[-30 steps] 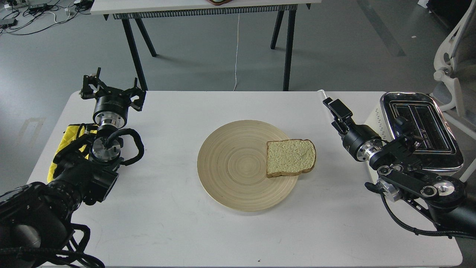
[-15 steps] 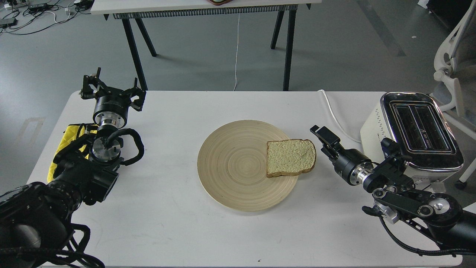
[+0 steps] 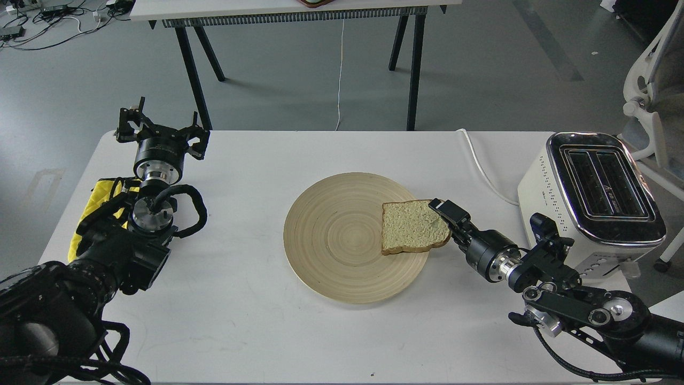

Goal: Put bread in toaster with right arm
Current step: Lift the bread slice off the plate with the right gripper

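Note:
The bread (image 3: 410, 227), a pale tan slice with a brown crust, lies flat on the right side of a round wooden plate (image 3: 331, 235) and overhangs its rim. My right gripper (image 3: 448, 213) is at the slice's right edge, with one black finger (image 3: 450, 209) lying over the crust. It is seen side-on, so I cannot tell how the jaws stand. The cream-white toaster (image 3: 604, 184) with a chrome top and two empty slots stands at the table's right edge, behind the right arm. My left gripper (image 3: 160, 129) is open and empty at the far left.
The toaster's white cord (image 3: 481, 166) runs over the table's back edge. A yellow cloth (image 3: 99, 195) lies under the left arm. A second table (image 3: 267, 8) stands behind, and a white chair (image 3: 649, 80) is beyond the toaster.
My right gripper has swung from beside the toaster forward and left, down to the bread's right edge. The bread has barely shifted. The left arm has not moved.

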{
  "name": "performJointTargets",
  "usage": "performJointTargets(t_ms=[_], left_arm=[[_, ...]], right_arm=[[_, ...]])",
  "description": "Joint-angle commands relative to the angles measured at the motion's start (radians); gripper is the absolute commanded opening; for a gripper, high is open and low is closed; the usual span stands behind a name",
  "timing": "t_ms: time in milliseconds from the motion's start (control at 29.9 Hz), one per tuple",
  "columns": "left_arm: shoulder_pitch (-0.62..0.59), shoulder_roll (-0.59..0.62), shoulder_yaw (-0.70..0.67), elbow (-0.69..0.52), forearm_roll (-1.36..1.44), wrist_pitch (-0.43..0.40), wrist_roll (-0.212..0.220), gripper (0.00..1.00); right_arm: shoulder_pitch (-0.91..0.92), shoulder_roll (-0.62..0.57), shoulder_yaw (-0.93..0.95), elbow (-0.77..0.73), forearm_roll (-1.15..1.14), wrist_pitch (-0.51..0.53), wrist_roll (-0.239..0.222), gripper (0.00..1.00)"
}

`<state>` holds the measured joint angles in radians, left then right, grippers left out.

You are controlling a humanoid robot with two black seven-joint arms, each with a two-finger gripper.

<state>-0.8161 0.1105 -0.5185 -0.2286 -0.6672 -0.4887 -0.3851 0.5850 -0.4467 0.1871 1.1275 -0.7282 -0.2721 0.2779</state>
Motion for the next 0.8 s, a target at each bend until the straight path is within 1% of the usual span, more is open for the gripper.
performJointTargets(t_ms=[0, 67, 201, 234, 435, 536, 770], left_arm=[[0.000, 0.000, 0.000, 0.000, 0.001, 0.000, 0.000, 1.00], [0.000, 0.000, 0.000, 0.000, 0.000, 0.000, 0.000, 1.00], [0.000, 0.000, 0.000, 0.000, 0.000, 0.000, 0.000, 1.00], [0.000, 0.000, 0.000, 0.000, 0.000, 0.000, 0.000, 1.00], [0.000, 0.000, 0.000, 0.000, 0.000, 0.000, 0.000, 1.00], [0.000, 0.000, 0.000, 0.000, 0.000, 0.000, 0.000, 1.00], [0.000, 0.000, 0.000, 0.000, 0.000, 0.000, 0.000, 1.00]], right_arm=[[-0.007, 0.005, 0.002, 0.002, -0.002, -0.012, 0.001, 0.48], [-0.008, 0.006, 0.002, 0.005, -0.002, -0.016, 0.003, 0.37], [-0.010, 0.003, 0.014, 0.003, 0.000, -0.035, 0.001, 0.06], [-0.011, -0.001, 0.015, 0.005, 0.001, -0.042, 0.001, 0.01], [-0.013, -0.024, 0.028, 0.046, 0.001, -0.056, 0.001, 0.00], [-0.013, -0.047, 0.081, 0.081, 0.003, -0.067, 0.001, 0.00], [0.012, -0.190, 0.199, 0.196, 0.039, -0.061, -0.005, 0.00]])
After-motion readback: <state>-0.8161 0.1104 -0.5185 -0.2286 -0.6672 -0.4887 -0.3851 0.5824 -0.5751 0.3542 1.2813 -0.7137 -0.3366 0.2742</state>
